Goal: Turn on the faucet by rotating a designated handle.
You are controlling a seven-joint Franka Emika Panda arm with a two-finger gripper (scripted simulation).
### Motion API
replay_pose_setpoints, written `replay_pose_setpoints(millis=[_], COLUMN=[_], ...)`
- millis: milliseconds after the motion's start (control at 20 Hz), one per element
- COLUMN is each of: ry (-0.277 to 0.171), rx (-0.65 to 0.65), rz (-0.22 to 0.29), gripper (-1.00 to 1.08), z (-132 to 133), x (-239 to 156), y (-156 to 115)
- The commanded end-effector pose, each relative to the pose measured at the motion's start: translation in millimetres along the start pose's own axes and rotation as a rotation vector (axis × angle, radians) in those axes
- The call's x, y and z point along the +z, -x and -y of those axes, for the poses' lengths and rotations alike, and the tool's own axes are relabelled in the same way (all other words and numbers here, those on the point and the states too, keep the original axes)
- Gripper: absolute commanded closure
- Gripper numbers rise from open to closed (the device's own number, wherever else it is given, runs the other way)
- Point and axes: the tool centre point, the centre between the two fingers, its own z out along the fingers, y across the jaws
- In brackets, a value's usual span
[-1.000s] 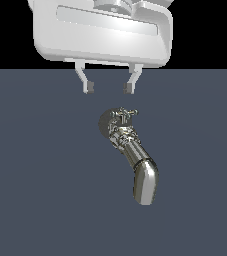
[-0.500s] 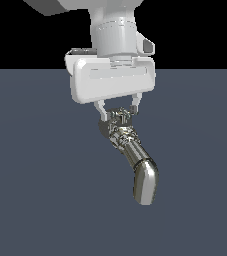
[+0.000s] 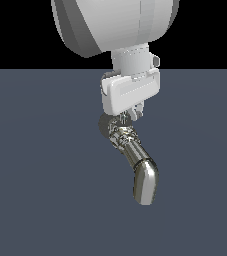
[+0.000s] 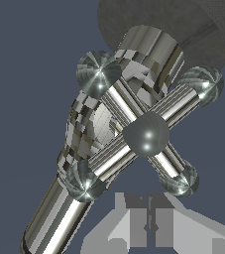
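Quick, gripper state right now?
Gripper: down at the small chrome cross-shaped handle; open or closed cannot be told.

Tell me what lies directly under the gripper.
Under the gripper sits the cross-shaped handle on the faucet. In the exterior view, the gripper covers most of the handle.

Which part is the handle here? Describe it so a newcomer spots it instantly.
Start at the shiny chrome faucet with the thick spout bent downward. Near its base end, just under the white gripper, sits the handle: a small chrome cross of four ribbed spokes, each tipped with a ball, around a round hub. It is far thinner than the spout.
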Motion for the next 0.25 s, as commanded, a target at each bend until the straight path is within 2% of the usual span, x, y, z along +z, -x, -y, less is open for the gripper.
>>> replay_pose_setpoints(millis=[0, 50, 100, 150, 200], ry=[0.086, 0.101, 0.116, 0.082, 0.057], rx=[-0.137, -0.235, -0.326, -0.235, -0.169], rz=[-0.069, -0.080, -0.090, -0.114, -0.132], gripper=[0.59, 0.52, 0.52, 0.26, 0.26], z=[10, -1, 40, 50, 23], x=[-12, -12, -22, -25, -17], y=[-76, -81, -112, -135, -104])
